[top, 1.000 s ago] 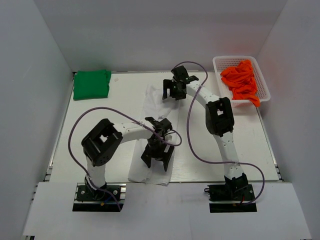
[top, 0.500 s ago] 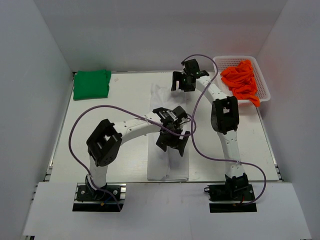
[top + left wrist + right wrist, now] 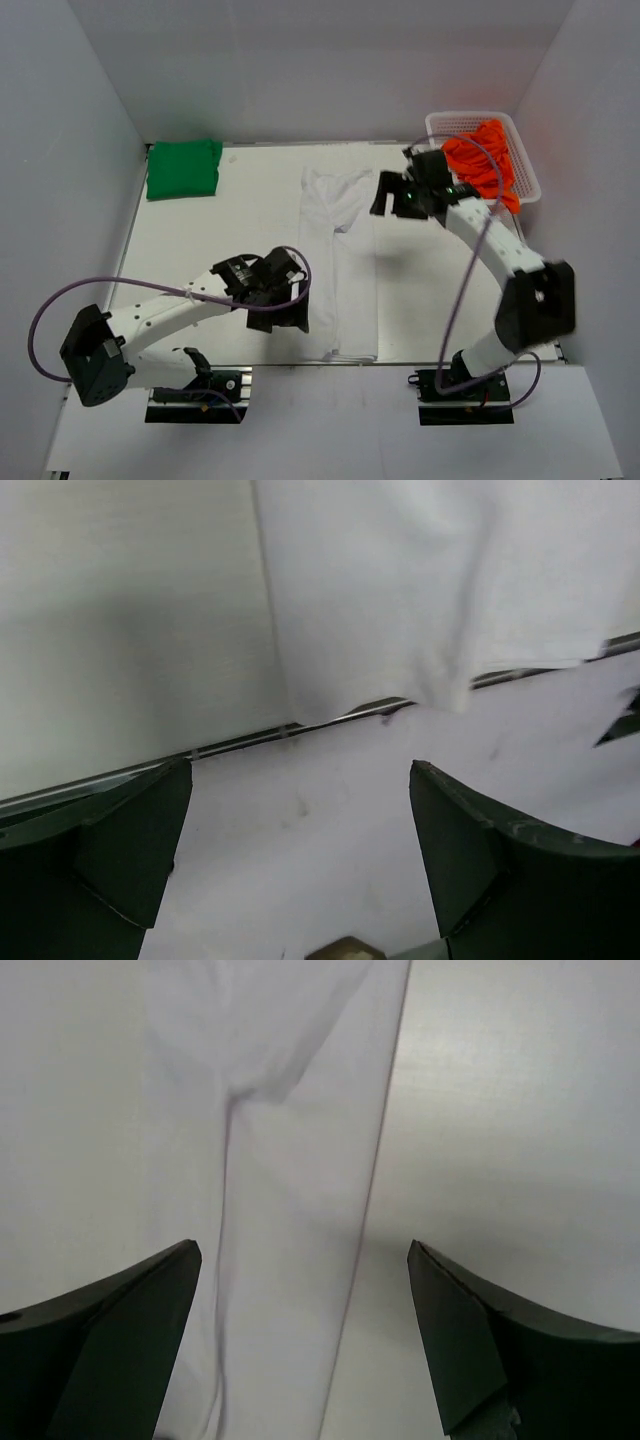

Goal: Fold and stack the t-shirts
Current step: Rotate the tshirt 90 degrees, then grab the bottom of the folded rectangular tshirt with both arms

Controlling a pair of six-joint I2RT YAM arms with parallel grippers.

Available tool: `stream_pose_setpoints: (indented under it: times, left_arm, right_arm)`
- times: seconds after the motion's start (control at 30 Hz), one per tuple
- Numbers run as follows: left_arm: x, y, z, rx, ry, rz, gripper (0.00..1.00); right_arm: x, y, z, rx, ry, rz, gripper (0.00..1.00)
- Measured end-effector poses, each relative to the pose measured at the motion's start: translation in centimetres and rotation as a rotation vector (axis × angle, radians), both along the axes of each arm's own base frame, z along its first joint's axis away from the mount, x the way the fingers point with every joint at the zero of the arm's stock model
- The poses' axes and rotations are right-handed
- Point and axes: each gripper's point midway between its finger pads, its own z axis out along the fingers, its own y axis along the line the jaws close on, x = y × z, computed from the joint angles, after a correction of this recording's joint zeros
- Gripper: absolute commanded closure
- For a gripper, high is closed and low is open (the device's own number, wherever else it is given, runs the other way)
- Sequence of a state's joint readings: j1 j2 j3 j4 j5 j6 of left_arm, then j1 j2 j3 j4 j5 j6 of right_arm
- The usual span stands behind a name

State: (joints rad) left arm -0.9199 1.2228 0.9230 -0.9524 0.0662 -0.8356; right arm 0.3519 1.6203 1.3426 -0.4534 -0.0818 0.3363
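The white t-shirt lies on the table as a long narrow folded strip, from the far middle to the near edge. It also shows in the left wrist view and in the right wrist view. The green t-shirt lies folded at the far left corner. My left gripper is open and empty, just left of the strip's near end. My right gripper is open and empty, just right of the strip's far end.
A white lattice basket with orange cloth stands at the far right. The table's near edge runs under the shirt's hem. White walls close in the left, far and right sides.
Both grippers let go of the white shirt and drew away, the left to the left, the right to the right. The shirt now lies as a flat narrow strip.
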Motion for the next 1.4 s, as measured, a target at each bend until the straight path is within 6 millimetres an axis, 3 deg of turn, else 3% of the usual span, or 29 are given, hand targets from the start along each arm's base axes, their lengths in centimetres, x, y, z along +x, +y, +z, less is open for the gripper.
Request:
stream_pose_setpoints:
  times: [0.1,0.27,0.33,0.4,0.67,0.8,0.93,1.1,1.17,1.27,1.3,1.33,1.4]
  left_arm:
    - [-2.0,0.8,-3.7,0.031,0.106,-0.001,0.0]
    - [-3.3,-0.7,-6.3,0.02,0.214,-0.067,0.05]
    - [-3.5,-1.6,-6.5,-0.028,0.222,-0.093,0.06]
    - [-3.8,-2.1,-6.6,-0.062,0.229,-0.11,0.14]
    - [-4.9,-1.9,-8.0,-0.095,0.268,-0.118,0.29]
    - [-5.9,-1.3,-8.2,-0.12,0.289,-0.092,0.31]
    - [-5.9,-1.4,-8.2,-0.135,0.283,-0.077,0.34]
    - [-5.7,-1.8,-8.5,-0.133,0.295,-0.081,0.41]
    - [-5.6,-2.1,-8.6,-0.13,0.301,-0.09,0.5]
    - [-5.4,-2.3,-8.9,-0.12,0.301,-0.1,0.79]
    - [-5.3,-2.3,-9.1,-0.115,0.299,-0.106,0.95]
    - [-5.2,-2.3,-9.2,-0.11,0.299,-0.108,1.0]
    - [-5.0,-2.4,-9.1,-0.108,0.291,-0.115,1.0]
  right_arm:
    - [-7.5,-0.6,-1.5,0.058,0.08,0.017,0.1]
    - [-21.8,0.3,-9.2,0.125,0.429,0.094,0.1]
    - [-26.3,-0.1,-11.0,0.126,0.545,0.1,0.1]
    - [-28.8,-0.3,-11.4,0.145,0.599,0.091,0.1]
    - [-31.5,1.4,-12.4,0.167,0.716,0.096,0.1]
    - [-32.1,1.7,-13.0,0.158,0.738,0.109,0.19]
    - [-32.8,1.8,-13.7,0.147,0.774,0.107,0.31]
    - [-32.8,2.0,-14.2,0.139,0.78,0.116,0.61]
    - [-32.9,2.1,-14.3,0.135,0.785,0.115,0.65]
    - [-32.9,2.1,-14.4,0.133,0.782,0.119,0.78]
    - [-32.9,2.1,-14.4,0.131,0.78,0.118,0.93]
    - [-32.8,2.0,-14.5,0.128,0.777,0.12,1.0]
    - [-32.8,2.0,-14.5,0.122,0.773,0.122,1.0]
